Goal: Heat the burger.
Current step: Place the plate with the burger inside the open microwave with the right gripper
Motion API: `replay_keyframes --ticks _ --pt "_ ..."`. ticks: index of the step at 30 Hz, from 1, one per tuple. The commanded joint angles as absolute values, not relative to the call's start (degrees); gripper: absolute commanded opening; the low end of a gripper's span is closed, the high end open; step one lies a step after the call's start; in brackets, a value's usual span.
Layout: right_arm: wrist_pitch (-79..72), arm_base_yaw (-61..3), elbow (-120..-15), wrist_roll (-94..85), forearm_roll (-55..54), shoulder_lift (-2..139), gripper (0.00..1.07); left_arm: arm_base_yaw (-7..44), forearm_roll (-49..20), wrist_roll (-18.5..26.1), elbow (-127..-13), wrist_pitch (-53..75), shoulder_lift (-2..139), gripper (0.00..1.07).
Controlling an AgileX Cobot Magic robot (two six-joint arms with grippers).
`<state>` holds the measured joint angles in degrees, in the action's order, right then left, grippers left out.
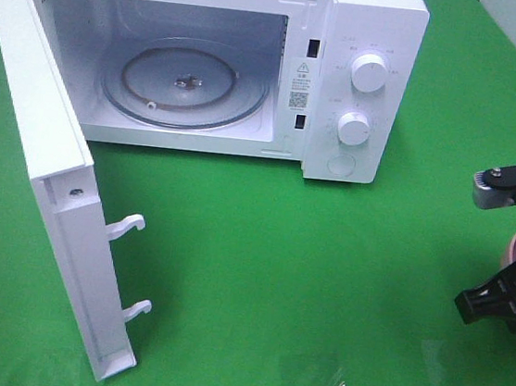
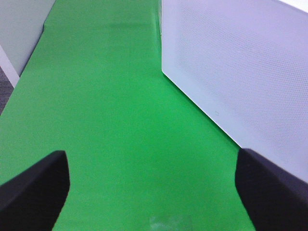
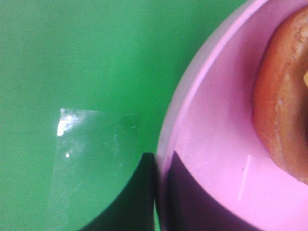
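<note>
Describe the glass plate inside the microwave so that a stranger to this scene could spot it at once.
Find the white microwave at the back of the green table, its door swung open. On the floor inside lies the glass plate. It is a flat, clear disc, unlike the two white knobs on the panel beside it.
</note>
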<state>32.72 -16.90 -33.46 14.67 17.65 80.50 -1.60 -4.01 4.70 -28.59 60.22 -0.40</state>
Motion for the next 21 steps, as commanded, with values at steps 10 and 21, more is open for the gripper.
replay_keyframes --ticks 10,21 --pt "38.9 -25.1 -33.7 14.3 22.0 74.7 0.0 -1.8 -4.5 4.8 -28.4 59.3 -1.6 0.86" --pt "42.2 -34.3 -33.7 11.2 23.1 70.4 0.0 -1.8 -4.5 4.8 -28.4 59.3 -1.6 0.86"
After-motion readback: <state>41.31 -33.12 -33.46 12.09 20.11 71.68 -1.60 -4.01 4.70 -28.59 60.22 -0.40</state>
